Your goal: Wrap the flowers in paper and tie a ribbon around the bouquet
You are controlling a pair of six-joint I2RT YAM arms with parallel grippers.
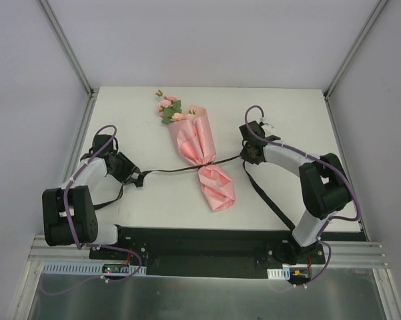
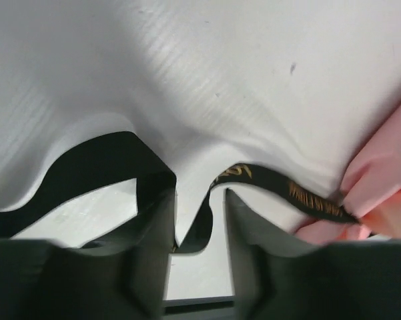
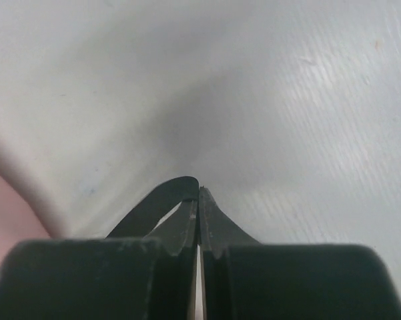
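Note:
The bouquet lies in the middle of the table, a cone of pink paper (image 1: pixel 199 150) with the flowers (image 1: pixel 169 109) sticking out at its far end. The black ribbon (image 1: pixel 170 171) cinches the paper's waist and runs out to both sides. My left gripper (image 1: pixel 139 177) is at the ribbon's left stretch. In the left wrist view its jaws (image 2: pixel 201 195) stand slightly apart, with the gold-lettered ribbon (image 2: pixel 280 183) hanging loose in the gap and the paper (image 2: pixel 380 180) at the right. My right gripper (image 1: pixel 243 157) is shut on the ribbon (image 3: pixel 160 203), pinched at the tips (image 3: pixel 199 193).
Loose ribbon tails (image 1: pixel 110 202) trail toward the near edge, one from the right gripper (image 1: pixel 273 207) and one under the left arm. Grey enclosure walls and metal posts (image 1: pixel 67 47) border the white table. A black base plate (image 1: pixel 207 240) runs along the front.

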